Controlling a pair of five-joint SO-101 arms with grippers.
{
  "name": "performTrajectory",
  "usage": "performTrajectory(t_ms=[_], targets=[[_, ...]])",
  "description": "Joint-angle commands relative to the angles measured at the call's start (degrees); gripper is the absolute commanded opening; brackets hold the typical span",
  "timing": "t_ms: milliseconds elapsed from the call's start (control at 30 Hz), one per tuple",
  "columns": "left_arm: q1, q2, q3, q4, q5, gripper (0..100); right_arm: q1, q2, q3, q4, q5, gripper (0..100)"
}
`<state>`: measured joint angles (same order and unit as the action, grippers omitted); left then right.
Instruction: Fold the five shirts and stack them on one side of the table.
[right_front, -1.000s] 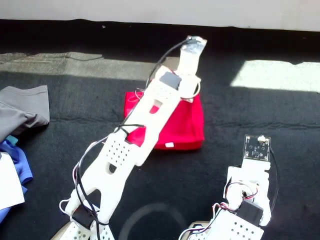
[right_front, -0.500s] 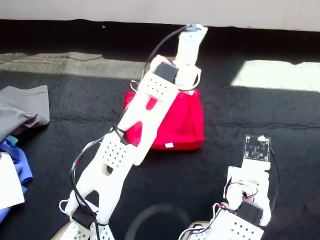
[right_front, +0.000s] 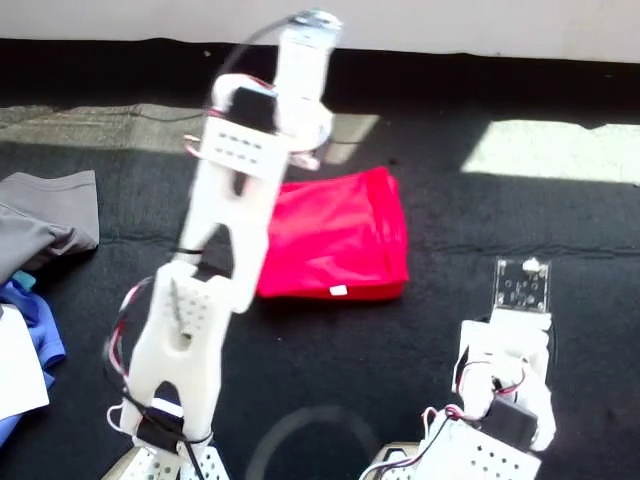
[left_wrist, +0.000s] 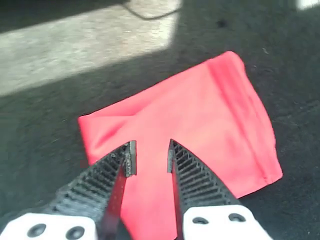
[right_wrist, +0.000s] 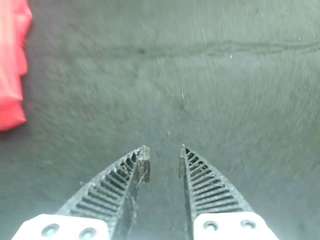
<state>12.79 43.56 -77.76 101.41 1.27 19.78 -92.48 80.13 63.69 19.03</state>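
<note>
A folded red shirt (right_front: 340, 240) lies flat on the black cloth near the table's middle. My left arm (right_front: 240, 170) stretches out over its left side. In the left wrist view my left gripper (left_wrist: 150, 152) hangs above the red shirt (left_wrist: 200, 120), slightly open, with nothing between its fingers. My right arm (right_front: 505, 350) sits low at the front right. My right gripper (right_wrist: 164, 160) is open over bare black cloth, and the red shirt's edge (right_wrist: 12, 75) lies off to one side of it.
A loose pile lies at the table's left edge: a grey shirt (right_front: 45, 220), a blue one (right_front: 35, 325) and a white one (right_front: 20, 375). Sunlit patches (right_front: 550, 150) cross the black cloth at the back.
My left arm has risen and swung to the left, off the red shirt, which now lies mostly uncovered. My right arm has shifted only slightly.
</note>
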Motion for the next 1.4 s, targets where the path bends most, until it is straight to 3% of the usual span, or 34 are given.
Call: performTrajectory(t_ms=[0,133,300,567,700,967,1367], targets=[[-1.54,-15.69,10.15,0.44,-0.53,12,-5.14,13.49,-15.25,-0.75,-5.63,10.8],[-4.79,-30.29,30.64,0.26,-1.32,12,-12.44,32.04,-30.81,-0.48,-13.10,11.1],[-12.44,-39.52,54.29,0.26,-8.35,12,-18.77,53.23,-46.20,-0.66,-19.87,12.6],[-23.43,-51.12,75.12,-3.96,-8.62,12,-28.35,80.48,-63.34,0.22,-22.24,32.7],[-27.21,-55.60,82.86,-9.32,-8.62,12,-29.67,88.31,-69.85,0.66,-26.20,33.6],[-27.82,-60.62,93.41,-15.38,-8.62,12,-32.13,104.57,-80.04,0.75,-33.49,33.6],[-27.47,-61.93,96.92,-16.88,-8.62,12,-36.88,115.74,-86.20,0.22,-33.93,33.6]])
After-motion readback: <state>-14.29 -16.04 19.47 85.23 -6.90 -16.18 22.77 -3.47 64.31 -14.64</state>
